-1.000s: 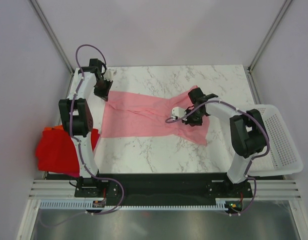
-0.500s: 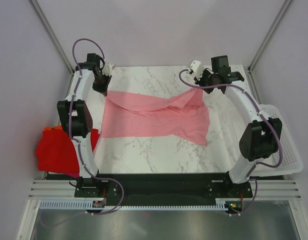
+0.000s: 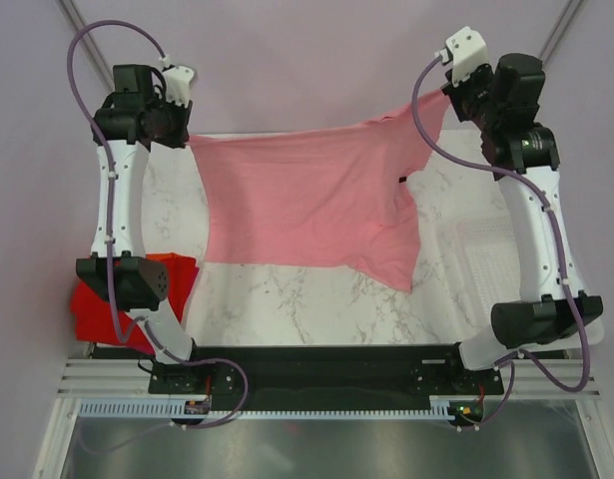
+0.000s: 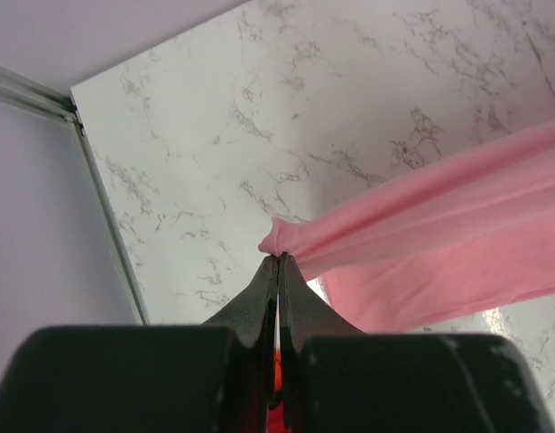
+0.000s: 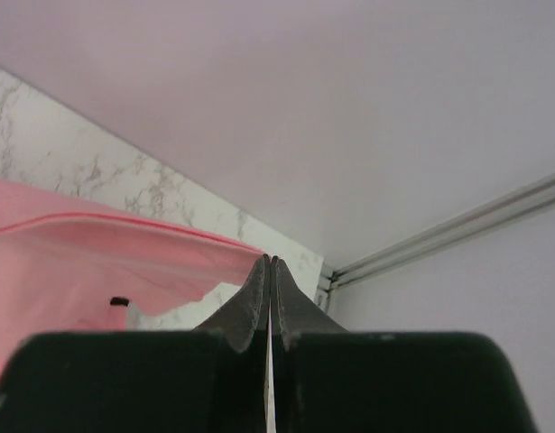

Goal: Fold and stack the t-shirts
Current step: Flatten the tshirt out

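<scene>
The light pink t-shirt (image 3: 307, 205) hangs spread in the air between both raised arms, its lower edge draping toward the marble table. My left gripper (image 3: 187, 137) is shut on its left top corner; in the left wrist view the gripper (image 4: 278, 257) pinches bunched pink cloth (image 4: 421, 225). My right gripper (image 3: 444, 95) is shut on the right top corner; in the right wrist view the gripper (image 5: 270, 260) holds the pink hem (image 5: 124, 262). A bright red folded t-shirt (image 3: 107, 309) with an orange one (image 3: 167, 257) lies at the table's left edge, partly hidden by the left arm.
The white perforated basket (image 3: 486, 259) stands at the right of the table, partly behind the right arm. The marble table (image 3: 316, 299) shows below the hanging shirt. Metal frame posts (image 3: 97, 50) rise at the back corners.
Both arms have lifted high and pulled apart. The pink shirt, lying crumpled on the table a second ago, now hangs stretched wide between the grippers.
</scene>
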Action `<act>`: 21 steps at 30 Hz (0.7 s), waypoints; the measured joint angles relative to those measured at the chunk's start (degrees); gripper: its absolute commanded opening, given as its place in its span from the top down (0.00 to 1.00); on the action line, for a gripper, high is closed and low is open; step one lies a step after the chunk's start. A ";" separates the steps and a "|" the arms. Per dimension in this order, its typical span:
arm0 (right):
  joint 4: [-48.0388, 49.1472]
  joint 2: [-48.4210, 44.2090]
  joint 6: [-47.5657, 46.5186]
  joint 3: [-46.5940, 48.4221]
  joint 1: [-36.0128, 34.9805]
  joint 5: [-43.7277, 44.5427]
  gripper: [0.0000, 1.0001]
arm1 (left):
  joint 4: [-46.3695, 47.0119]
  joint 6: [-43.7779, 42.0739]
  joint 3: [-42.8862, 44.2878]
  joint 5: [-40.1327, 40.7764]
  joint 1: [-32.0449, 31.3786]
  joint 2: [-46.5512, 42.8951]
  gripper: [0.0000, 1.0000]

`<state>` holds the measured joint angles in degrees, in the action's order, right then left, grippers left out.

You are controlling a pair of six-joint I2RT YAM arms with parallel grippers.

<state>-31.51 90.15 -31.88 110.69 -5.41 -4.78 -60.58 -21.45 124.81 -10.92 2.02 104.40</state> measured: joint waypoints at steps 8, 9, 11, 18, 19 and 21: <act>1.07 -15.34 0.15 -0.04 -0.37 1.27 1.00 | -0.68 -0.74 -1.62 -1.81 -0.13 -11.54 0.98; 1.07 -17.77 0.02 -0.52 -0.37 1.44 1.00 | -0.57 -0.87 -2.23 -1.81 -0.13 -13.31 0.98; 0.83 -22.12 -0.37 -1.38 -0.37 1.68 1.00 | -0.55 -1.22 -4.33 -1.79 -0.13 -18.23 0.98; -2.03 -34.47 -2.32 -2.01 -0.37 2.51 1.00 | 1.68 -2.21 -12.83 -1.64 -0.13 -38.03 0.98; -2.54 -35.69 -2.47 -1.51 -0.37 2.75 1.00 | 2.10 -2.25 -13.64 -1.62 -0.13 -40.37 0.98; -3.69 -37.53 -2.80 0.26 -0.37 3.32 1.00 | 3.02 -2.54 -14.78 -1.53 -0.13 -45.64 0.98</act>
<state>-35.20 52.62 -34.68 110.96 -5.78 -1.45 -57.56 -23.99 110.04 -12.45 1.89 58.76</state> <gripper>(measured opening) 0.007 0.028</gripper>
